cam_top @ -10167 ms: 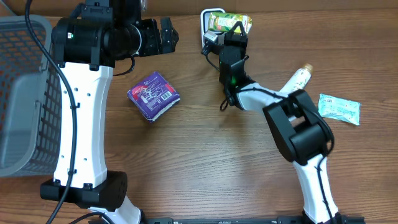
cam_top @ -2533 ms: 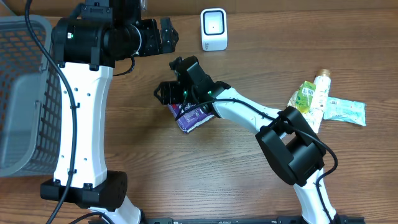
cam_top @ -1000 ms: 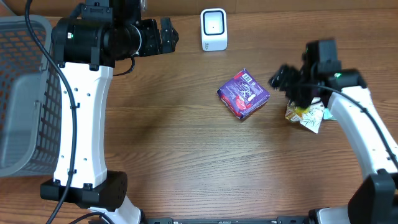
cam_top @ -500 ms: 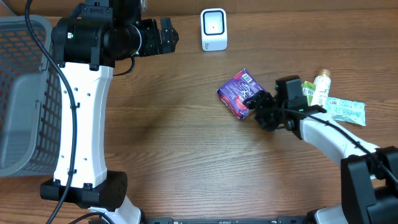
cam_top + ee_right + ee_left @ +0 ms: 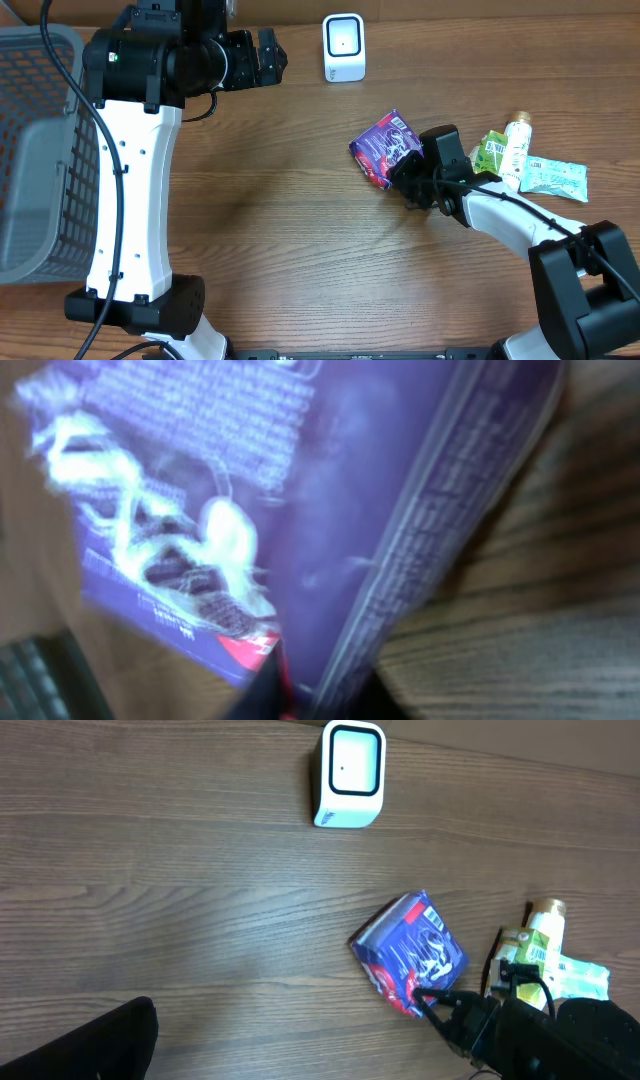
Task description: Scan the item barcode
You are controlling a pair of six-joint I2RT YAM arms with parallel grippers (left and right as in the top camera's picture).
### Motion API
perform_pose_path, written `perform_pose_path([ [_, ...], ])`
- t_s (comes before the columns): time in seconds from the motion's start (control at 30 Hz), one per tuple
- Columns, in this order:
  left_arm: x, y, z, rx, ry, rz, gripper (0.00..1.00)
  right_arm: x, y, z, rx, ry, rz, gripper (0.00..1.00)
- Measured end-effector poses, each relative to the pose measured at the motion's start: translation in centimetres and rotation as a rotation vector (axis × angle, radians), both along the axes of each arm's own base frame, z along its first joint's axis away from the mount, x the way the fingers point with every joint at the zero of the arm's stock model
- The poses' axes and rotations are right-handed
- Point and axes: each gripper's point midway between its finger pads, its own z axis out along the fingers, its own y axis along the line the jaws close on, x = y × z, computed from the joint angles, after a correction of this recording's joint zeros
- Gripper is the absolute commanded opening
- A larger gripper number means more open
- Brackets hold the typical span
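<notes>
Scanner well apart; carton, bottle near right hand pinching purple packet; left hand spread wide.

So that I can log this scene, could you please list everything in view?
barcode scanner: 1, white, far edge, centre
packet: 1, purple, centre-right
drink carton: 1, green, right of the packet
bottle: 1, pale, beside the carton
sachet: 1, pale green, far right
basket: 1, grey, left edge
table: 1, brown wood
left gripper: 1, black, open, far side
right gripper: 1, black, shut on the packet's near edge
</notes>
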Motion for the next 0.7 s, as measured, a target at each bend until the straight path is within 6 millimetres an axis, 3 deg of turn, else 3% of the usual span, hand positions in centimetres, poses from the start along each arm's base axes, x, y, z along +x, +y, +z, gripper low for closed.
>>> perform_pose_path([
  [0.17, 0.0, 0.0, 0.0, 0.0, 0.0, 0.0, 1.0, -0.2, 0.5, 0.2, -0.006, -0.025, 0.078, 0.04],
  [0.37, 0.0, 0.0, 0.0, 0.0, 0.0, 0.0, 1.0, -2.4, 2.2, 1.7, -0.034, -0.008, 0.403, 0.04],
  [0.4, 0.0, 0.0, 0.0, 0.0, 0.0, 0.0, 1.0, -2.7, 2.4, 2.4, -0.047, -0.018, 0.472, 0.16],
  [0.43, 0.0, 0.0, 0.0, 0.0, 0.0, 0.0, 0.99, -3.2, 2.4, 3.3, -0.093, -0.045, 0.604, 0.47],
  [0.57, 0.0, 0.0, 0.0, 0.0, 0.0, 0.0, 1.0, -2.4, 2.3, 4.6, -0.17, -0.146, 0.754, 0.7],
  [0.7, 0.0, 0.0, 0.0, 0.0, 0.0, 0.0, 0.99, -1.8, 1.2, 4.8, -0.203, -0.184, 0.794, 0.81],
])
